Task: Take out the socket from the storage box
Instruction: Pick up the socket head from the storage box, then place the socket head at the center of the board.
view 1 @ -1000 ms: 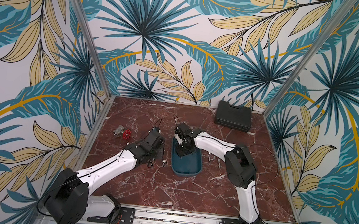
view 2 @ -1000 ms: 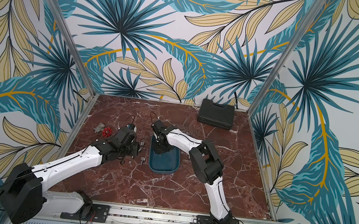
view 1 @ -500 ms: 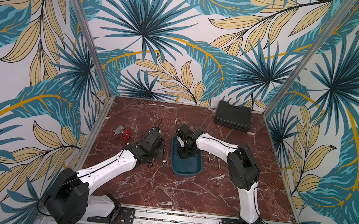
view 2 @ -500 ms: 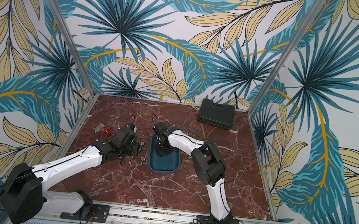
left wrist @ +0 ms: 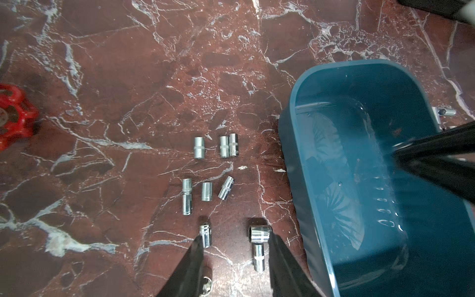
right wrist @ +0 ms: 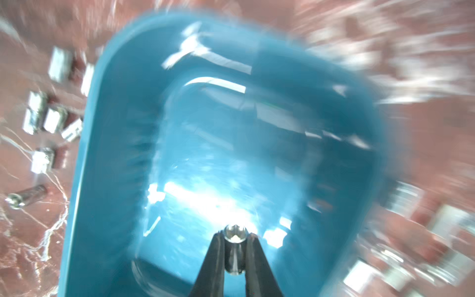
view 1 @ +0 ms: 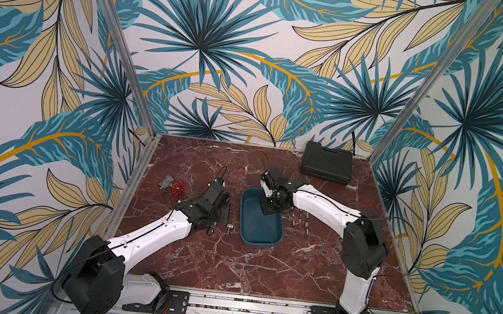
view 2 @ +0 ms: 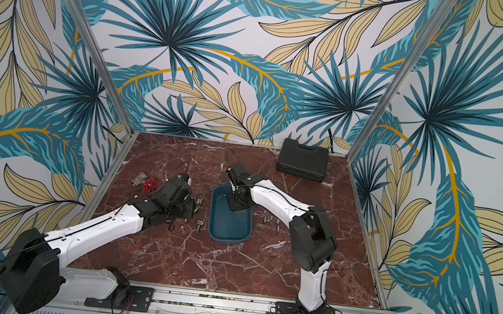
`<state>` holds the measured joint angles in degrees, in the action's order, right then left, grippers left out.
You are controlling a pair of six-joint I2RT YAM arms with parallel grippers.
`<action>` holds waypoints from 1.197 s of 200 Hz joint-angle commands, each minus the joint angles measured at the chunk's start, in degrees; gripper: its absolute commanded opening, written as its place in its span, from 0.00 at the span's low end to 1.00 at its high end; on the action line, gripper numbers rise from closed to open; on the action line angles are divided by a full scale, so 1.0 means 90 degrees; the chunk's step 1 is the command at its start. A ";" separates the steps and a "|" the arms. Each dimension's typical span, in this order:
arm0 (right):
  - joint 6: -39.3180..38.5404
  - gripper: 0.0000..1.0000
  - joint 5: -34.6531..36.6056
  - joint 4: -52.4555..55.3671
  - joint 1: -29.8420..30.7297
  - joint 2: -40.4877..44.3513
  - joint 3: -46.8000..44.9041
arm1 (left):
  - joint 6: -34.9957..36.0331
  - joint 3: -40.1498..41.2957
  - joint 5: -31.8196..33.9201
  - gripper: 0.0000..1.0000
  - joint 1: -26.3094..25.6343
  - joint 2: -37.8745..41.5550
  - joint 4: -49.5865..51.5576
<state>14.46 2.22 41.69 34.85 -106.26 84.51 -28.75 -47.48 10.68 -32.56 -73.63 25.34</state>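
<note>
The right gripper (right wrist: 234, 237) was clenched on a small socket (right wrist: 234, 257), a short shiny chrome cylinder with a ridged open end, held between black fingers (right wrist: 213, 259) over the inside of the teal storage box (right wrist: 110, 159). The left gripper (left wrist: 236, 237) hung released, jaws apart, over loose sockets (left wrist: 207, 191) lying on the marble table (left wrist: 115, 77) beside the box.

storage box (view 1: 257, 245): one
red-handled valve (view 1: 177, 188): one
black tool case (view 1: 327, 162): one
socket (right wrist: 233, 259) in the right end effector (right wrist: 235, 233): one
loose sockets (left wrist: 206, 191) on the worktop (left wrist: 115, 77), valve side of the box: ten
more loose sockets (view 1: 300, 224), the box's other long side: about seven, too small for a sure count
</note>
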 commanded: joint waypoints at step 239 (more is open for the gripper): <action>0.0882 0.29 0.0464 -0.0917 -0.1288 0.0951 -0.3095 | 0.0141 0.0598 0.0408 0.46 0.0442 0.0446 -0.0916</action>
<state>22.00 5.43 33.21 23.33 -97.76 56.90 -27.66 -44.01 13.04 -29.34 -71.24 19.66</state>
